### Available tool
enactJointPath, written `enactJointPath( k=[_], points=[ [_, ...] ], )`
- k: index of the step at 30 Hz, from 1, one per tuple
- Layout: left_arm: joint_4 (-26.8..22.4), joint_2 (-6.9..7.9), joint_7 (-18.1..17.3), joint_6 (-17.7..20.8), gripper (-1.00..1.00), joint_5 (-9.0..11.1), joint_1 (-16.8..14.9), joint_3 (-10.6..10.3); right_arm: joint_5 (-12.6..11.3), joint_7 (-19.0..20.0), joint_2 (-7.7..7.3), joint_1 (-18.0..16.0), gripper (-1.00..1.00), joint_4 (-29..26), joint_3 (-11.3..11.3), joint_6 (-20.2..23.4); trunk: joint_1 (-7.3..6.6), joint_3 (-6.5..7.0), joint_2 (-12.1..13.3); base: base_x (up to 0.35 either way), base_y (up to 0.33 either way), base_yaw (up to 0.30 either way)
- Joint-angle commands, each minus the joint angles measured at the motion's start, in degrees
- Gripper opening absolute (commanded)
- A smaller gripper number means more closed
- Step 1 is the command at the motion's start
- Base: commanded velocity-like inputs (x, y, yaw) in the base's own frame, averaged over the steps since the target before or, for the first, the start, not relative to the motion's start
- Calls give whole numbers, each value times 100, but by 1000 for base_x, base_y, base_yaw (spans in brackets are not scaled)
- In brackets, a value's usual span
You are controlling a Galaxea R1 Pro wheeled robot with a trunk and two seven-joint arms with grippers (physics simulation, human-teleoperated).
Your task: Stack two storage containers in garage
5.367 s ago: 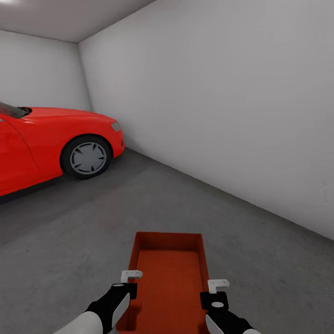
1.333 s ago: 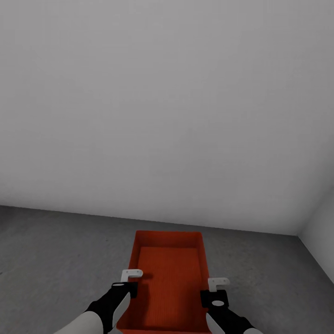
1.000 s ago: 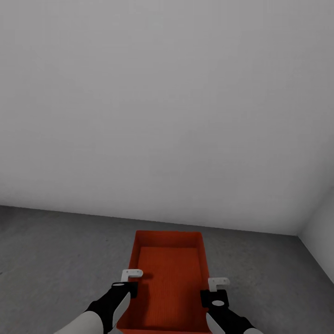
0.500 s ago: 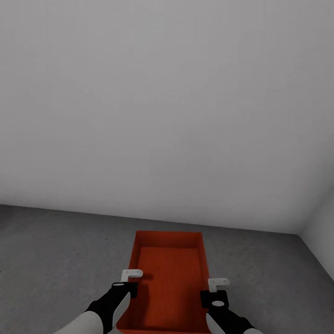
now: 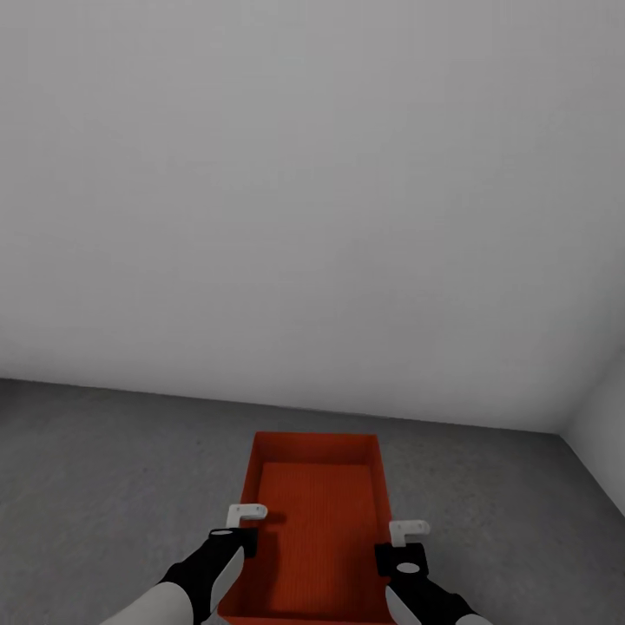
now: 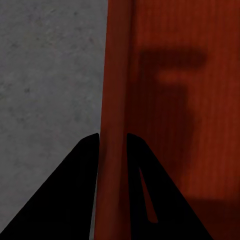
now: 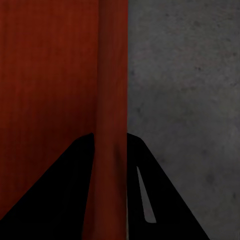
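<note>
**Ribbed orange bin, rough concrete, plain white wall**

The storage container looks like thin matt plastic, its inner bottom finely ribbed (the ribbing reads as faint lines in the left wrist view too), its rim smooth. The floor is rough, mottled grey concrete with dark specks and no sheen. The wall is smooth, flat white, unglossed. The left gripper and right gripper have matt black fingers on black, slightly glossy housings.

Head view downward; wrists close; all share container.
</note>
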Motion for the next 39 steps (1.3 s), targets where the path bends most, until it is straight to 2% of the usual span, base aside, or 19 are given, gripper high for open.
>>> enactJointPath(
  k=[1, 39],
  points=[
    [-36, 12, 105, 51, -100, -156, -3, -11, -85, -59, -9, -6, -100, 103, -35, -5, 22, -31, -44, 0, 0, 0],
    [-37, 10, 119, 25, -100, -156, -3, -11, -86, -59, -10, -6, -100, 103, -29, -6, 856, -1068, -1568, 0, 0, 0]
  ],
)
